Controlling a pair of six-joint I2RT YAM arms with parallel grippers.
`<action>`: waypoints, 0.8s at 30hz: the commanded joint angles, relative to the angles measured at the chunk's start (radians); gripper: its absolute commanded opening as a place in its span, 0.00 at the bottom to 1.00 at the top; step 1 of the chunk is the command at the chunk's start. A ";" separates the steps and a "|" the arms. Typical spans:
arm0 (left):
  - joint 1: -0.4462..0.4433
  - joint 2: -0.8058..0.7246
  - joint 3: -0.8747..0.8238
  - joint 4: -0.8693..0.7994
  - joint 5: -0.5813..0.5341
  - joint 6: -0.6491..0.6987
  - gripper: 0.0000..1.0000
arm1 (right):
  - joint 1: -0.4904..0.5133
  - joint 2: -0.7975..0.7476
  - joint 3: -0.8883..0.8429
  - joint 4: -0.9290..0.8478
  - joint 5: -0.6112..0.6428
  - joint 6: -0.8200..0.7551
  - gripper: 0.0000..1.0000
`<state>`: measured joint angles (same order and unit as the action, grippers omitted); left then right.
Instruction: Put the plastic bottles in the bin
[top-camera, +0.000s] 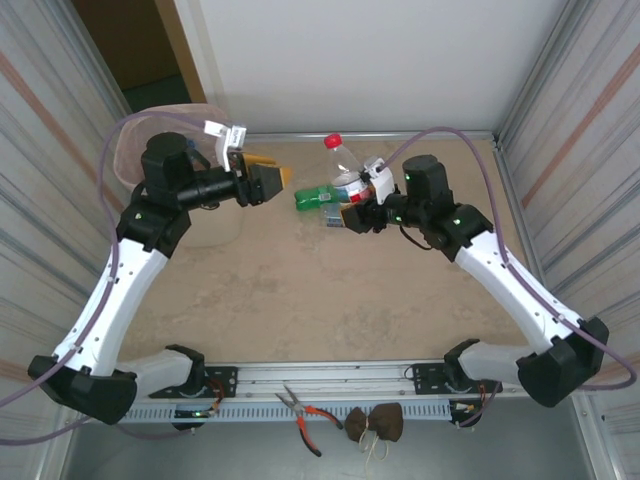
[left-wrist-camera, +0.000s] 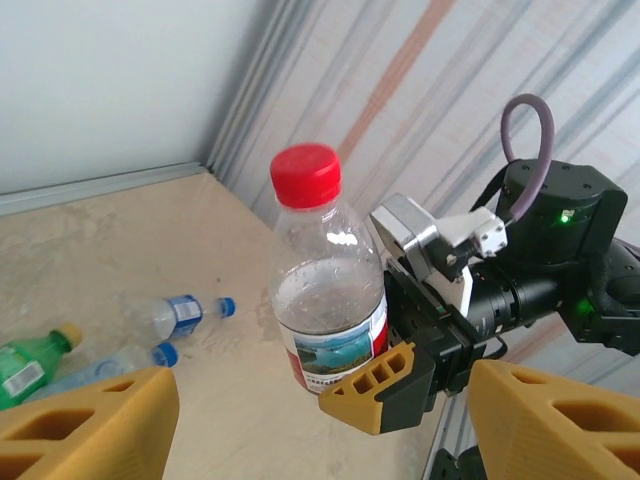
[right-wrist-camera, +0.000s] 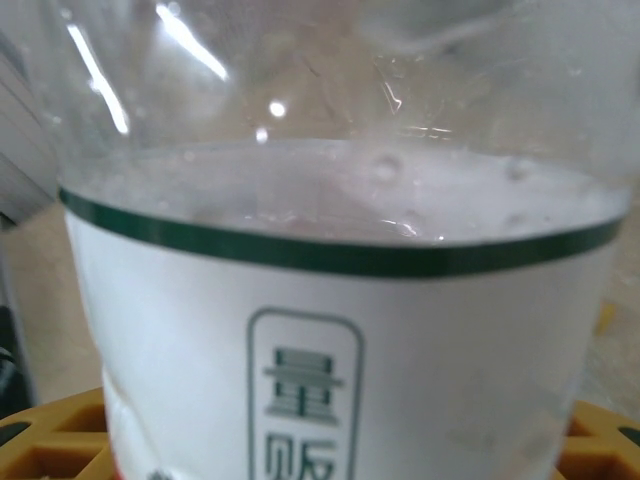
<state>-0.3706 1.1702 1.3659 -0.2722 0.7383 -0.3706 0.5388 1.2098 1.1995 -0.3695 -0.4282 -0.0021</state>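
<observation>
**Presently: right gripper (top-camera: 349, 212) clamped on one bottle, left gripper (top-camera: 264, 183) empty**

Far left: the bin (top-camera: 130, 158) stands at the far left corner of the table (top-camera: 300, 290), partly hidden under the left arm. Its contents cannot be judged from the top view.

Left of centre: the left gripper is held level just to the right of the bin and points toward the middle of the table. Its yellow fingers (left-wrist-camera: 90, 425) are spread wide with nothing between them. In the left wrist view they sit at the two bottom corners, well apart.

Centre: a green bottle (top-camera: 315, 197) lies on its side on the table near the far edge, between the two grippers. The left wrist view shows its yellow cap, with two clear blue-capped bottles (left-wrist-camera: 175, 312) lying on the table near it. A pair of pliers (top-camera: 300, 410) rests by the mounting rail at the near edge.

Right of centre: the red-capped bottle (top-camera: 340, 165) is clear and tilted, with the right gripper closed on its lower body. One yellow finger (left-wrist-camera: 378, 388) presses against the label. The right wrist view shows a white label with a green band, close up, between the yellow fingers at the lower corners. The base is clear of the table.
</observation>
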 joint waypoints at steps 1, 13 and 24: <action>-0.044 0.018 0.052 0.064 0.018 0.060 0.78 | -0.007 -0.059 -0.018 0.146 -0.117 0.101 0.55; -0.190 0.062 0.088 0.140 0.073 0.152 0.81 | -0.002 -0.182 -0.036 0.322 -0.296 0.230 0.55; -0.334 0.101 0.187 0.141 0.154 0.275 0.82 | 0.055 -0.213 -0.020 0.385 -0.444 0.245 0.54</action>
<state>-0.6857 1.2587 1.5043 -0.1616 0.8566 -0.1524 0.5797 1.0130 1.1728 -0.0250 -0.8089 0.2287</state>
